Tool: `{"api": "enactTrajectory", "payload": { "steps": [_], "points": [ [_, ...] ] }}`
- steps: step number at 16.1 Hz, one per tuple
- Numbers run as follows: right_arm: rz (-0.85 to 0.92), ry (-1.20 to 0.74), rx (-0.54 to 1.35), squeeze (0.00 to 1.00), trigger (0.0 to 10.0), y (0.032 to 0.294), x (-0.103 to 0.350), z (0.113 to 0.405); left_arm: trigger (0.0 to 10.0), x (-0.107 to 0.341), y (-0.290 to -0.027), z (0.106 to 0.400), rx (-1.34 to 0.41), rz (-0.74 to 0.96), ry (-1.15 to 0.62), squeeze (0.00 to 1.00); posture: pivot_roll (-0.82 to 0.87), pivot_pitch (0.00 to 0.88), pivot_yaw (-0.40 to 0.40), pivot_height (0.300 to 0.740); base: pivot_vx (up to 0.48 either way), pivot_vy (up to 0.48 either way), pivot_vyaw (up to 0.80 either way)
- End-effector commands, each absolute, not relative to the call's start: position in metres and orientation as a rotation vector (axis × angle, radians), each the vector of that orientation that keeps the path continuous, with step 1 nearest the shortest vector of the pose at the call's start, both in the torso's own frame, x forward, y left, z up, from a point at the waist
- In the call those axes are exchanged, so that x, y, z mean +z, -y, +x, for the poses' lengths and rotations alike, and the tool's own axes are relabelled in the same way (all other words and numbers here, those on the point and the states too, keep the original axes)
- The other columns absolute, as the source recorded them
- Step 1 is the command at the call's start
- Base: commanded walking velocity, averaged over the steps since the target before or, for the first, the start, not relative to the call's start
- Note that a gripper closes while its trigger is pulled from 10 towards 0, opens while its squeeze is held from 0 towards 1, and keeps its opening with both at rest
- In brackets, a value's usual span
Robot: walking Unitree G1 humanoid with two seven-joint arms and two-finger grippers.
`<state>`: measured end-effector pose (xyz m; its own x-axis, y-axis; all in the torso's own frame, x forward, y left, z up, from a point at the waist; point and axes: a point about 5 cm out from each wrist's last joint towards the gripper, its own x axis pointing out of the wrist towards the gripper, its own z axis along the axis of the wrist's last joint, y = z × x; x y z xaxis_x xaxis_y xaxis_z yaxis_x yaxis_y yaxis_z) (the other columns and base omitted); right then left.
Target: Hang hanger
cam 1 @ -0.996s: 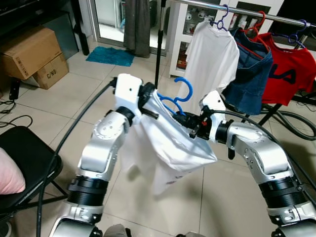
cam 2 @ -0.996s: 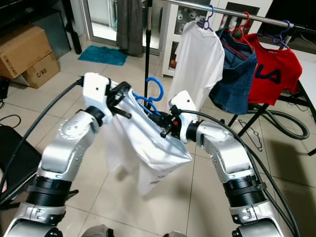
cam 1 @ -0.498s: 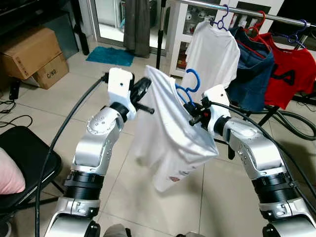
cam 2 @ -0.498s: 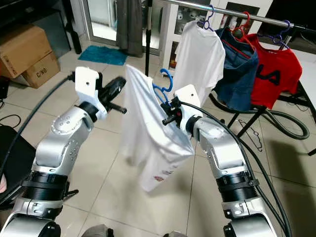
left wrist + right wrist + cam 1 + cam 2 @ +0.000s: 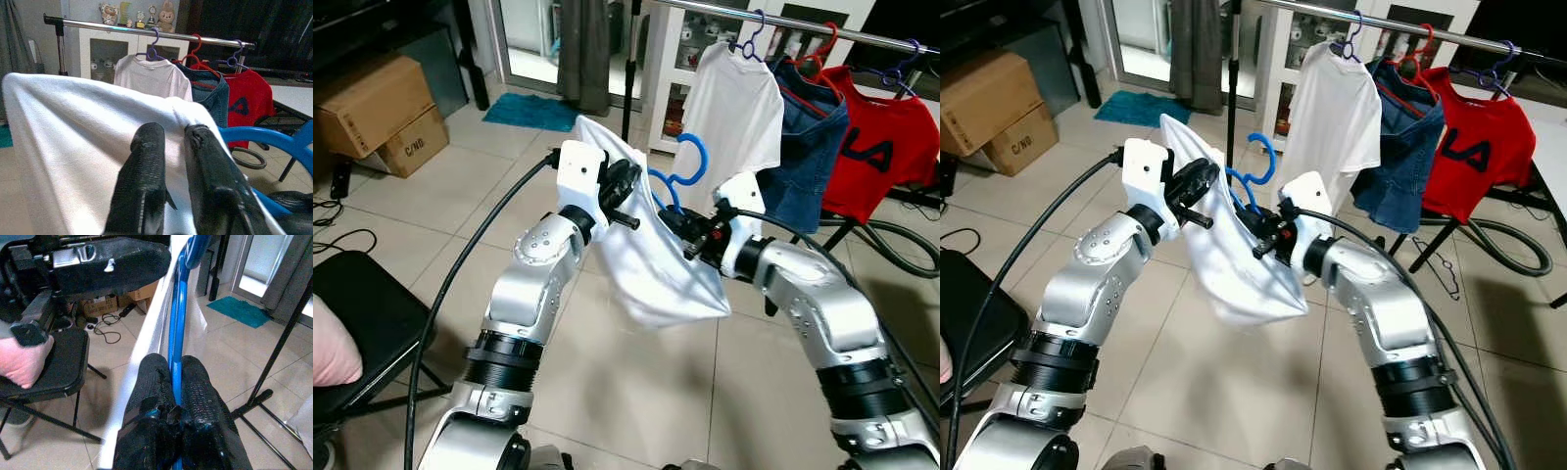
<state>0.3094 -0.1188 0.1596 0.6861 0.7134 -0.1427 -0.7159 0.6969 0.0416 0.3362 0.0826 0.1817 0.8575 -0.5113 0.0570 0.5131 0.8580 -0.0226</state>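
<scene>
**A:** Where's the hanger now, and what am I holding?

**B:** I've got the blue hanger (image 5: 677, 174) clenched in my right end effector (image 5: 173, 382), the fingers closed on its bar. My left end effector (image 5: 173, 169) is slightly open against the white shirt (image 5: 661, 264) draped over it. The hook stands just above the right end effector, and the shirt bags below and between both of them. The rail (image 5: 773, 17) sits up beyond both end effectors, well apart from the hook.

**A:** What worries you from here?

**B:** Mostly the shirt. It looks bunched, not seated on the hanger's shoulders, so I think that it could slide off one side. My grip on the thin bar may also let the hanger twist, turning the hook away from the rail. And the rail is crowded: a hanging white shirt (image 5: 736, 103), a denim garment (image 5: 811, 147) and a red shirt (image 5: 889, 147) lie beyond the right end effector, so I could snag them or knock a hanger loose.

**A:** Any writing you can read?

**B:** The red shirt says "FILA" in dark letters. The lower cardboard box (image 5: 409, 143), far off beyond my left end effector, has a short black marking that looks like "C/NO", too small to be sure.
</scene>
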Motion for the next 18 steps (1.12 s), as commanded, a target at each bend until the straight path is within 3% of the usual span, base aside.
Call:
{"api": "enactTrajectory", "payload": {
  "steps": [1,5,6,7,8,10,11,15,16,17,18],
  "points": [
    [-0.019,-0.123,0.856,0.0,0.0,0.113,0.166,0.305,10.0,0.187,-0.076,0.337,-0.551,-0.022,0.065,0.0,-0.02,0.0,-0.073,0.74,0.0,0.0,0.0],
    [-0.049,-0.126,0.859,0.0,0.0,0.114,0.166,0.307,10.0,0.187,-0.075,0.338,-0.501,-0.021,0.064,0.0,-0.02,0.0,-0.075,0.74,0.0,0.0,0.0],
    [-0.061,-0.126,0.859,0.0,0.0,0.114,0.166,0.308,7.5,0.187,-0.074,0.337,-0.501,-0.022,0.063,0.0,-0.02,0.0,-0.075,0.74,0.0,0.0,0.0],
    [-0.075,-0.123,0.858,0.0,0.0,0.113,0.166,0.308,2.8,0.186,-0.075,0.337,-0.497,-0.023,0.06,0.0,-0.02,0.0,-0.077,0.74,0.0,0.0,0.0],
    [-0.099,-0.12,0.849,0.0,0.0,0.113,0.166,0.309,0.0,0.185,-0.075,0.336,-0.495,-0.027,0.054,0.0,-0.02,0.0,-0.077,0.74,0.0,0.0,0.0],
    [-0.15,-0.11,0.809,0.0,0.0,0.115,0.165,0.313,0.1,0.184,-0.073,0.332,-0.52,-0.043,0.051,0.0,-0.02,0.0,-0.077,0.74,0.0,0.0,0.0],
    [-0.202,-0.105,0.788,0.0,0.0,0.116,0.164,0.316,10.0,0.183,-0.07,0.327,-0.55,-0.039,0.046,0.0,-0.02,0.0,-0.077,0.74,0.0,0.0,0.0],
    [-0.227,-0.101,0.79,0.0,0.0,0.11,0.161,0.317,10.0,0.18,-0.069,0.323,-0.55,-0.065,0.031,0.0,-0.02,0.0,-0.08,0.74,0.0,0.0,0.0],
    [-0.228,-0.1,0.788,0.0,0.0,0.109,0.161,0.318,10.0,0.181,-0.068,0.323,-0.551,-0.078,0.032,0.09,-0.02,0.0,-0.08,0.74,0.0,0.0,0.0],
    [-0.229,-0.098,0.788,0.0,0.0,0.109,0.161,0.318,10.0,0.181,-0.068,0.323,-0.554,-0.086,0.031,0.09,-0.02,0.0,-0.08,0.74,0.0,0.0,0.0],
    [-0.23,-0.097,0.789,0.0,0.0,0.109,0.161,0.318,10.0,0.181,-0.068,0.324,-0.544,-0.083,0.028,1.0,-0.02,0.0,-0.079,0.74,0.0,0.0,0.0]
  ]
}}
